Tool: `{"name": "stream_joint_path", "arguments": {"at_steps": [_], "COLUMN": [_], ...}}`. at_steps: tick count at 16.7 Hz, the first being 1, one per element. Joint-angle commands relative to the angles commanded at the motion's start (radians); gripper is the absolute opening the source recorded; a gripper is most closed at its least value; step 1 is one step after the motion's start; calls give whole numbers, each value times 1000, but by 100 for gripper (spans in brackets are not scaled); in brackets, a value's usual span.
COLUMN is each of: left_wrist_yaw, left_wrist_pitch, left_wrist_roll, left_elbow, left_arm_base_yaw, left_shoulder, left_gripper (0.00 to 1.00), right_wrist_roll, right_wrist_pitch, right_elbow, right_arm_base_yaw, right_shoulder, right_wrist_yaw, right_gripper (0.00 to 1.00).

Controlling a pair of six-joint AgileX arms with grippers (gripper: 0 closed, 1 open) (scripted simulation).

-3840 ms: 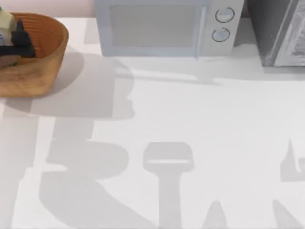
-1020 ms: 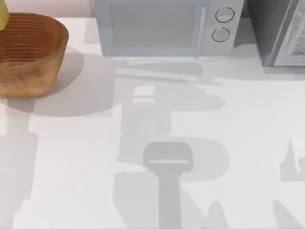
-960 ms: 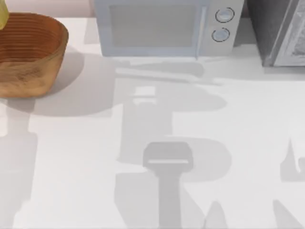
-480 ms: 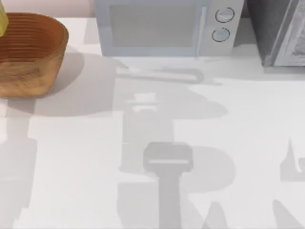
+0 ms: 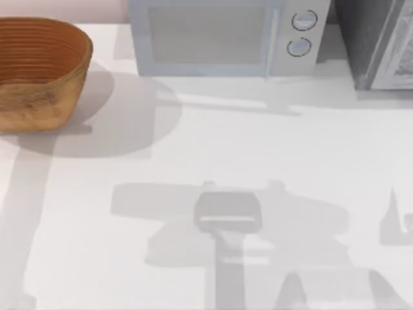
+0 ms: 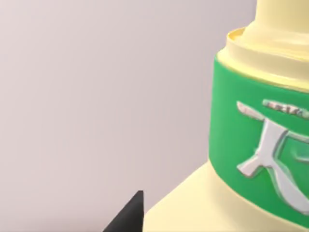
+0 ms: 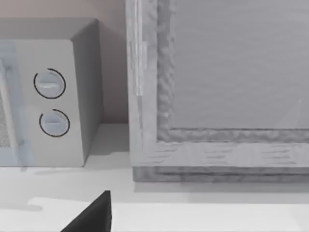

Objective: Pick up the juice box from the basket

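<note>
The juice box (image 6: pixel 251 145) looms close in the left wrist view: pale yellow carton, green band with a white printed mark at the neck, plain wall behind it. My left gripper (image 6: pixel 145 224) is shut on it, with one dark fingertip (image 6: pixel 129 218) beside the carton's shoulder. The orange-brown woven basket (image 5: pixel 61 71) stands at the table's far left in the top view, and the part of its ribbed inside that shows holds nothing. A dark part of my right gripper (image 7: pixel 91 215) faces the back right corner of the table.
A white microwave (image 5: pixel 222 39) with two round knobs (image 5: pixel 303 20) stands at the back centre. A grey cabinet (image 5: pixel 377 42) is at the back right, its front (image 7: pixel 227 82) close in the right wrist view. Arm shadows lie across the white tabletop (image 5: pixel 213 142).
The juice box and left gripper were inside the basket, then at the top view's upper left edge, and have now left that view. The arm shadows have shifted towards the front.
</note>
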Motion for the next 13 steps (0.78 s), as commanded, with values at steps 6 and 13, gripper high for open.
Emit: {"name": "stream_joint_path", "arguments": {"at_steps": [6, 13], "left_wrist_yaw": [-38, -69], "left_wrist_pitch": [-190, -349], "left_wrist_roll": [-1, -3], "left_elbow": [-372, -675], "left_arm_base_yaw": [-29, -52], "left_shoulder": [-613, -995], "left_gripper": [0, 0], "right_wrist_roll": [0, 0], "right_wrist_pitch": [0, 0], "right_elbow": [0, 0], "right_arm_base_yaw": [0, 0], "right_shoulder": [0, 0], "right_wrist_yaw": [0, 0], "right_gripper": [100, 100]}}
